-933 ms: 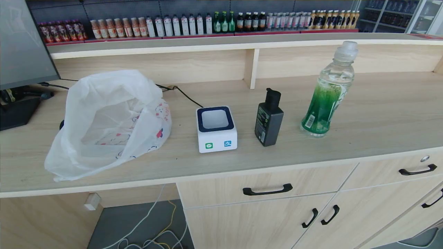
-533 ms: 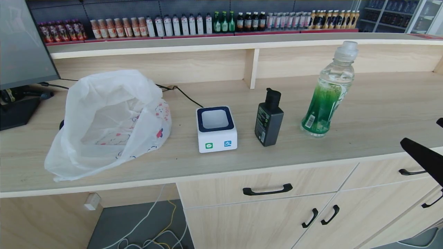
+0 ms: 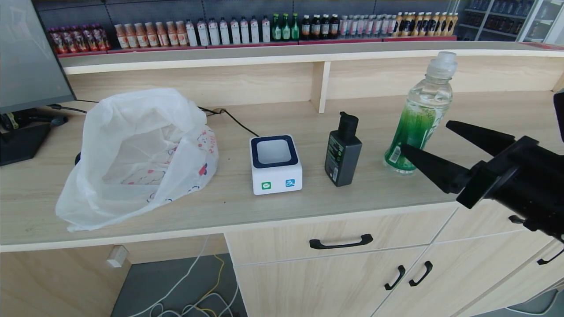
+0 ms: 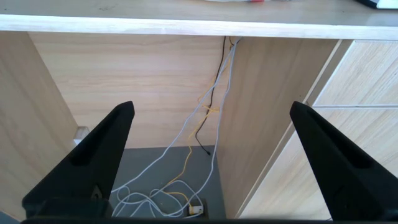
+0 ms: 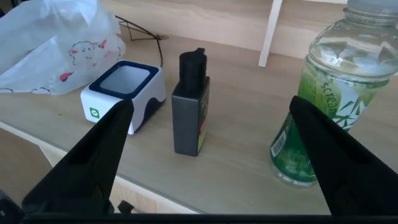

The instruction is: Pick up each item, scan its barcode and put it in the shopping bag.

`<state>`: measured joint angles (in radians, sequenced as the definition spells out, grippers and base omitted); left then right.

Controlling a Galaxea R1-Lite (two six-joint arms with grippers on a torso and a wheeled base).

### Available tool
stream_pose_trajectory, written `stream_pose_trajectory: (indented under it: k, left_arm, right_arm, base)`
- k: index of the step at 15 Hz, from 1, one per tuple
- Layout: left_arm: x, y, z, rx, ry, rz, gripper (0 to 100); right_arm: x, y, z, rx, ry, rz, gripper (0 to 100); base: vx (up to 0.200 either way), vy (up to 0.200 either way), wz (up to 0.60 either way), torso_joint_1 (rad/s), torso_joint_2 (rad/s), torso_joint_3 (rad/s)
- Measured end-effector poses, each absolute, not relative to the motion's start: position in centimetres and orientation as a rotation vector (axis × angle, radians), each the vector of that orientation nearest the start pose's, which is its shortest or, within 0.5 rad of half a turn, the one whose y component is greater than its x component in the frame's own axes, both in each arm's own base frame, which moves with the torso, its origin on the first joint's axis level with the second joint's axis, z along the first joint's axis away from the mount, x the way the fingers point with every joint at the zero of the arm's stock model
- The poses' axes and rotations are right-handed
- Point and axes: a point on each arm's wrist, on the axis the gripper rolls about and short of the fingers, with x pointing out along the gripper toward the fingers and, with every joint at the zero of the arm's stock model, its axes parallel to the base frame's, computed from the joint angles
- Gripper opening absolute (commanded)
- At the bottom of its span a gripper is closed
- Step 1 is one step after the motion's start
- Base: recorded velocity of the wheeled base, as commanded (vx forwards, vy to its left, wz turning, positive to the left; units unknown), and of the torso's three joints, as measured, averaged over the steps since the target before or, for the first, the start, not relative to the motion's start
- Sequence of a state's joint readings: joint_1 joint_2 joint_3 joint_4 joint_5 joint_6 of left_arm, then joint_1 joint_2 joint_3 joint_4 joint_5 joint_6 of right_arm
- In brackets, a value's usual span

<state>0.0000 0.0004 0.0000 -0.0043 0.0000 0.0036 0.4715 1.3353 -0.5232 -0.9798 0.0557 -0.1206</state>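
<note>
In the head view, the right gripper (image 3: 424,135) is seen at the right of the counter (image 3: 484,110), its jaws spread wide and nothing held. Its fingers point left and far, towards the green bottle (image 3: 418,119), which stands upright at the right. The near finger's tip is seen across the bottle's base; whether it touches cannot be told. A dark pump bottle (image 3: 343,154) stands just left of the green bottle, then the scanner (image 3: 275,164), and the shopping bag (image 3: 141,154) lies open at the far left, well apart from the gripper.

In the left wrist view, the left gripper (image 4: 211,107) is held low in front of the counter, jaws wide and empty, facing loose cables (image 4: 205,124) beneath it.

In the right wrist view, the dark pump bottle (image 5: 189,109) is framed in the gap between the fingers, farther off, while the green bottle (image 5: 329,99) stands close beside one finger and is partly covered by it.

The main risk is judged to be a knock. The green bottle is tall on a narrow base, and a sideways sweep of a finger could tip it into the dark pump bottle. A grip taken off-centre on its rounded body could also let it slip or turn, so that its barcode is hidden from the scanner.
</note>
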Motion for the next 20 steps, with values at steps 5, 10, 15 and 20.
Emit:
stream_pose_trajectory:
  k: [5,10,15,20]
  left_arm:
    - [-2.3,0.0,7.6,0.004,-0.004,0.0,100]
    - [-2.3,0.0,7.6,0.004,-0.003,0.0,100]
    - [-2.3,0.0,7.6,0.004,-0.003,0.0,100]
    - [-2.3,0.0,7.6,0.004,-0.004,0.0,100]
  right_arm:
    - [21.0,12.1,21.6,-0.093,-0.125,0.55,100]
    - [23.9,14.9,20.8,-0.082,-0.099,0.514,100]
    - [25.4,16.8,20.6,-0.056,-0.093,0.486,100]
    - [26.0,16.7,20.7,-0.011,-0.084,0.463,100]
  base:
    - [0.0,0.0,0.0,0.0,0.0,0.0]
    - [0.0,0.0,0.0,0.0,0.0,0.0]
    - [0.0,0.0,0.0,0.0,0.0,0.0]
    - [0.0,0.0,0.0,0.0,0.0,0.0]
